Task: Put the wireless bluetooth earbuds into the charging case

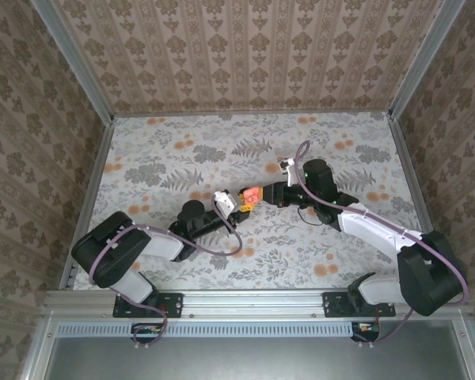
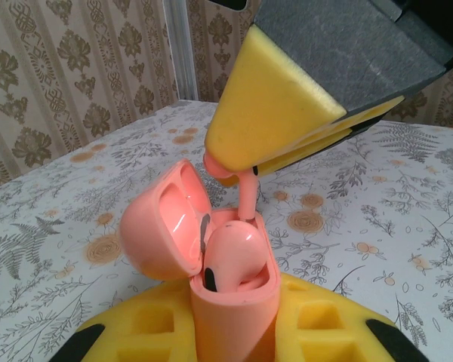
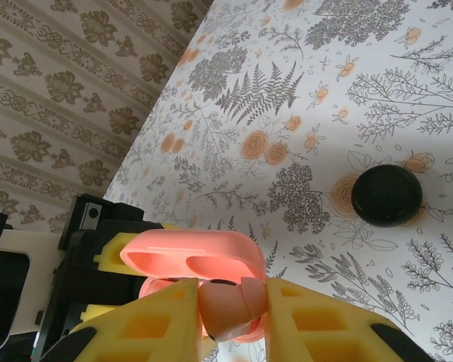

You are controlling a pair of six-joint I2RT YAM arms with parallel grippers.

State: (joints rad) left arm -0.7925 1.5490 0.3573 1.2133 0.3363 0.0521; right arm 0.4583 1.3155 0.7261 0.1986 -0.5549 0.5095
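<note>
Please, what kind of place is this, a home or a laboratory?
Most likely a robot test cell dressed to look homely, not a real room. The wallpapered walls sit in an aluminium frame, the table wears a floral cover, and a left arm and right arm are bolted at its near edge.

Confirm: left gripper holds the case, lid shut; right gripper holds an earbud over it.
Wrong on the lid: it stands open, as the left wrist view shows. The left gripper holds the case; the right gripper holds an earbud over it.
</note>
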